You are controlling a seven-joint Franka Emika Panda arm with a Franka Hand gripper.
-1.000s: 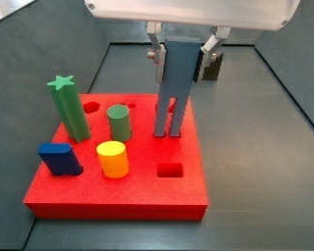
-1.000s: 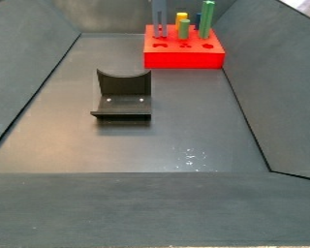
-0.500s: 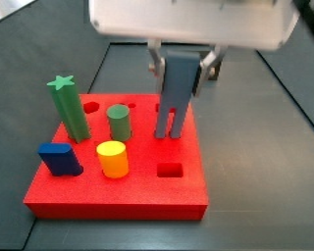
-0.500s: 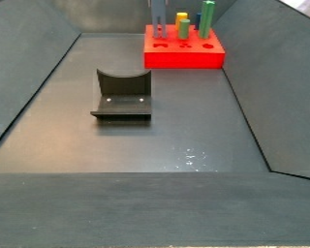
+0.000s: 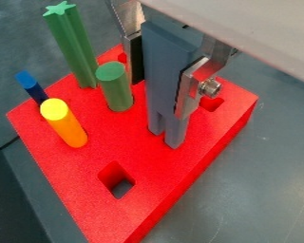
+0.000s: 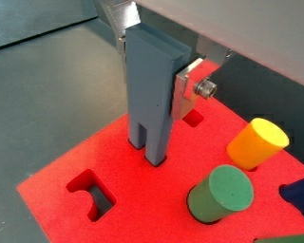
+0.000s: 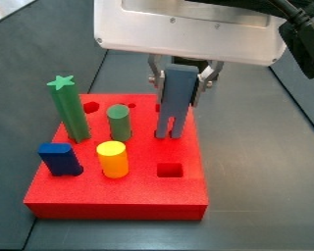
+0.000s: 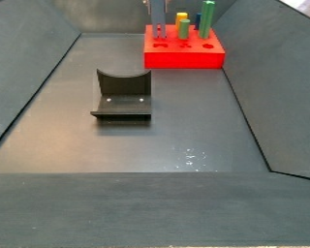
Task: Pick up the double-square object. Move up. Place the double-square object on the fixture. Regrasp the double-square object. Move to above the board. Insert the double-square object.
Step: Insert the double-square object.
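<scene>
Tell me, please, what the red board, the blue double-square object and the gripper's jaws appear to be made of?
The board looks like matte plastic, perhaps 3D-printed: a grainy, dull red surface with crisp holes. The double-square object, standing with its prongs in the board, looks like smooth matte plastic, evenly slate-blue with no shine. The gripper is above the board, its jaws flanking the object's top; they look like bare metal, being silvery with a screw.

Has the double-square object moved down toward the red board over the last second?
Yes. In a side view the double-square object, between the gripper plates, sits lower against the board; its prongs now reach deeper into the board.
</scene>
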